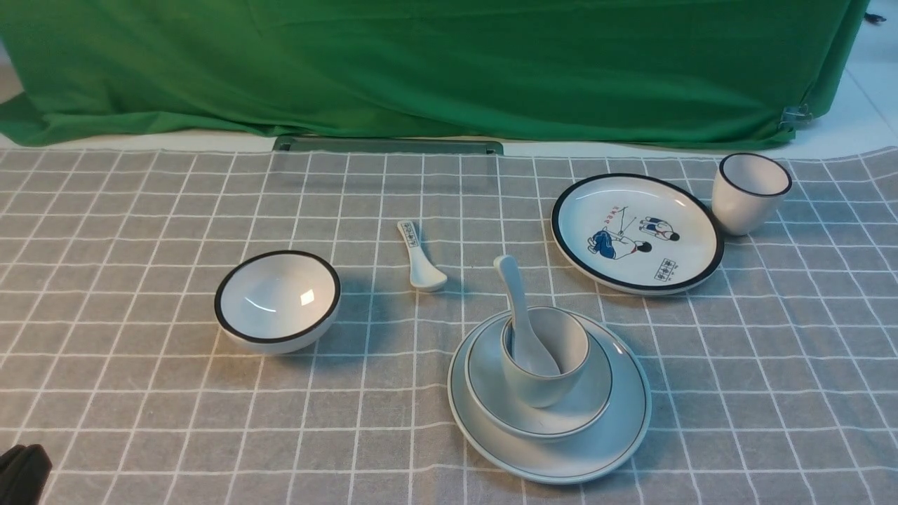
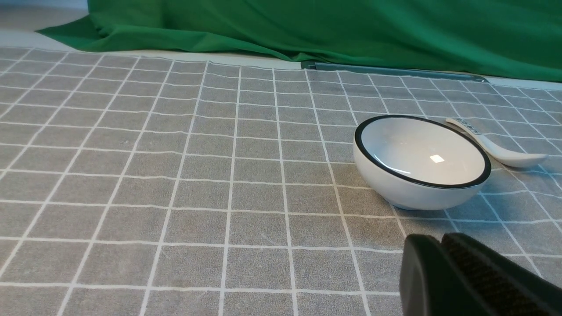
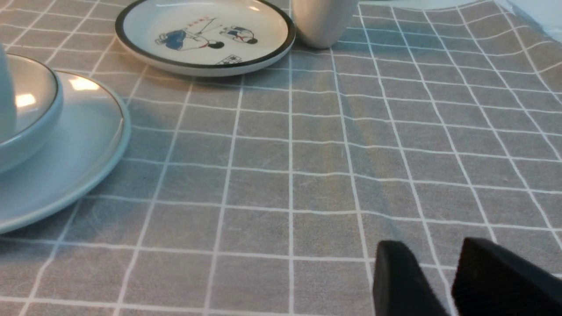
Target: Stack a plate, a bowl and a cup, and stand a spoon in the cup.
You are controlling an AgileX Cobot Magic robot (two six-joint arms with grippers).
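The pale plate (image 1: 603, 435) lies near the table's front, right of centre. The shallow bowl (image 1: 491, 393) sits on it, and the handleless cup (image 1: 540, 389) stands in the bowl. The white spoon (image 1: 515, 294) stands in the cup, its handle leaning up and back to the left. My left gripper (image 2: 441, 239) is shut with nothing in it, well above the cloth in front of the black-rimmed bowl. My right gripper (image 3: 432, 245) is open and empty, well above the cloth to the right of the plate (image 3: 79, 145) and bowl (image 3: 30, 101).
A deep black-rimmed bowl (image 1: 277, 301) stands left of centre, with a small patterned spoon (image 1: 421, 256) behind it to the right. At the back right lie a cartoon plate (image 1: 635, 231) and a black-rimmed cup (image 1: 749, 191). Green cloth hangs behind.
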